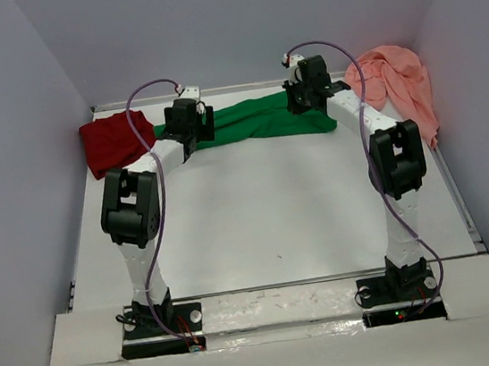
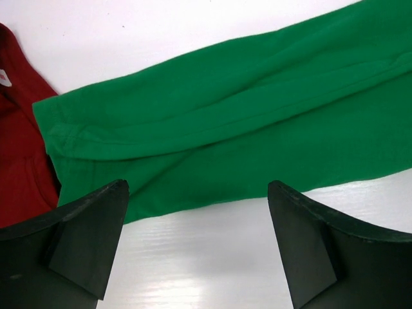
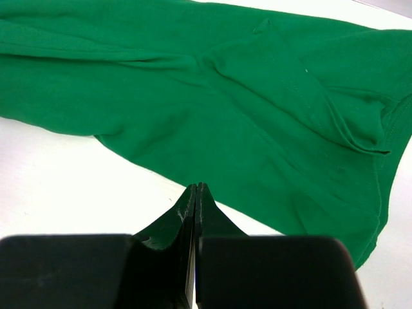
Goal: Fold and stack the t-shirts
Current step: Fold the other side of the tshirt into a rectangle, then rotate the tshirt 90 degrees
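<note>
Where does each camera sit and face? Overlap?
Top external: above, behind the bases, looking down at the table; left arm, right arm show.
Left wrist: on left arm, down at green t-shirt beside dark red t-shirt; open left gripper shows.
Right wrist: on right arm, down at green t-shirt; shut right gripper shows.
Shared: green t-shirt, all three.

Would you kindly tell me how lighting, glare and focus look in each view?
Top view: even soft light, no hard shadows on the table. Left wrist: streaky glare below the green shirt; left fingers slightly soft. Right wrist: table nearly washed out; right fingers dark, little detail.
</note>
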You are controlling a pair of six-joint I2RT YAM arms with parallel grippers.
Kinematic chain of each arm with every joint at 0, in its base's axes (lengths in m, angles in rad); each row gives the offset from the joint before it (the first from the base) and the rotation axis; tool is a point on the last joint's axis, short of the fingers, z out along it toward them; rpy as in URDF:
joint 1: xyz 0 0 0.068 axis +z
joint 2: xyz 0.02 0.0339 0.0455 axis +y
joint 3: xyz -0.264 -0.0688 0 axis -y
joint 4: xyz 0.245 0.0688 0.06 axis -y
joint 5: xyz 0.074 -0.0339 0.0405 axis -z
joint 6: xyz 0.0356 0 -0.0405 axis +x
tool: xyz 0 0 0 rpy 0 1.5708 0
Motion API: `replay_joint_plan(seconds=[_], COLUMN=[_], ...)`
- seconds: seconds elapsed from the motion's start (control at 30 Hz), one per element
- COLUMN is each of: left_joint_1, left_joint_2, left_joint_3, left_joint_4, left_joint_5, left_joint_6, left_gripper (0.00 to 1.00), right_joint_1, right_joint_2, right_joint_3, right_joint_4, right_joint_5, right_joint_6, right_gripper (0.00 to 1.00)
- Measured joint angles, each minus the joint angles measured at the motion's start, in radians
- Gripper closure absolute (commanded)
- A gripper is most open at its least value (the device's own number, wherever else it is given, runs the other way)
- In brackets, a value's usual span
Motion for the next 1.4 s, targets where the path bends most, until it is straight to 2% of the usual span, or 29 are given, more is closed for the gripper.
replay_joint_plan(seconds=[0.03, 0.07, 0.13, 0.17, 0.23, 0.27, 0.57, 0.73, 0.97, 1.4], left_joint_1=[0.000, 0.000, 0.000, 0.000, 0.000, 0.000, 0.000, 0.001, 0.013, 0.024], left_joint_2=[0.011, 0.021, 0.039, 0.048, 0.077, 0.095, 0.188, 0.264, 0.393, 0.449], left_joint_3=[0.006, 0.012, 0.021, 0.027, 0.065, 0.090, 0.280, 0.397, 0.533, 0.592], left_joint_4=[0.000, -0.002, 0.000, -0.003, -0.025, -0.034, -0.109, -0.161, -0.275, -0.377], left_joint_5=[-0.001, -0.002, -0.001, -0.001, 0.004, 0.005, 0.007, 0.010, 0.041, 0.113], left_joint_6=[0.000, -0.002, -0.005, -0.008, -0.011, -0.025, -0.039, -0.053, -0.075, -0.112], left_gripper=[0.03, 0.15, 0.26, 0.45, 0.91, 1.00, 1.00, 1.00, 1.00, 1.00], right_joint_1=[0.000, 0.000, 0.000, 0.000, 0.000, 0.000, 0.000, -0.015, -0.042, -0.078], right_joint_2=[-0.001, -0.004, -0.009, -0.009, -0.009, -0.009, 0.037, 0.162, 0.282, 0.307], right_joint_3=[-0.002, -0.011, -0.030, -0.034, -0.041, -0.041, 0.031, 0.190, 0.322, 0.346], right_joint_4=[0.001, 0.007, 0.010, 0.009, 0.006, 0.006, 0.000, -0.064, -0.176, -0.309], right_joint_5=[-0.001, -0.003, -0.005, -0.006, -0.007, -0.007, 0.023, 0.022, 0.025, 0.008], right_joint_6=[0.000, 0.000, 0.000, 0.000, 0.001, 0.001, 0.000, 0.016, 0.053, 0.085], right_gripper=[1.00, 1.00, 1.00, 1.00, 1.00, 1.00, 1.00, 1.00, 1.00, 1.00])
